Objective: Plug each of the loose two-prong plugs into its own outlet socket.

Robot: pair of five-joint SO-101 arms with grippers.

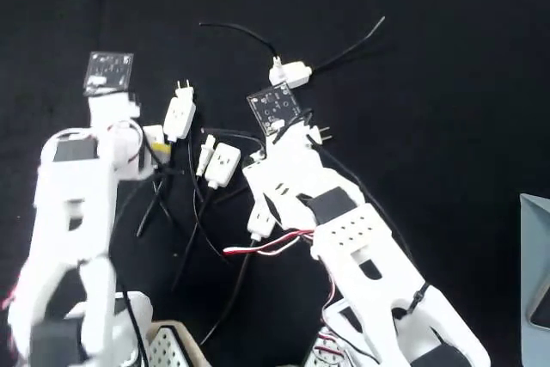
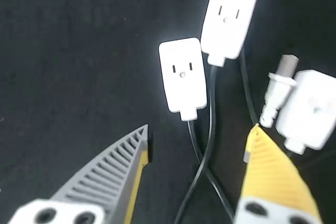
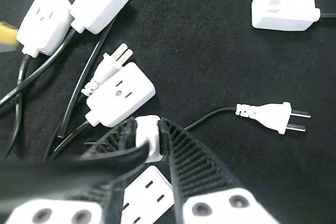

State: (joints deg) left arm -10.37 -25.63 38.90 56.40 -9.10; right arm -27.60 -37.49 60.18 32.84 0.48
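1. The right gripper (image 3: 149, 128) is clenched on a small white plug (image 3: 148, 139), just beside the middle socket (image 3: 119, 94) on the black worktop (image 3: 210, 61). Its fingers cover most of the plug, so we cannot tell where the prongs point.
2. A slotted socket (image 3: 147, 199) lies under that gripper, cut off by the frame edge.
3. The left gripper (image 2: 199, 129) is released. Its grey and yellow fingers are spread either side of a cabled socket (image 2: 184, 74) near the middle socket. That socket lies face up, its long axis in line with its black cable.
4. A pale plug (image 3: 107, 66) lies just beside the middle socket, parallel to it and not inserted.
5. A loose two-prong plug (image 3: 273, 117) lies near the middle socket. Its prongs point away from that socket and its cable trails back toward it.
6. A dark square board (image 1: 109, 73) sits on the left arm, well apart from the middle socket. Its markings are too small for us to read.
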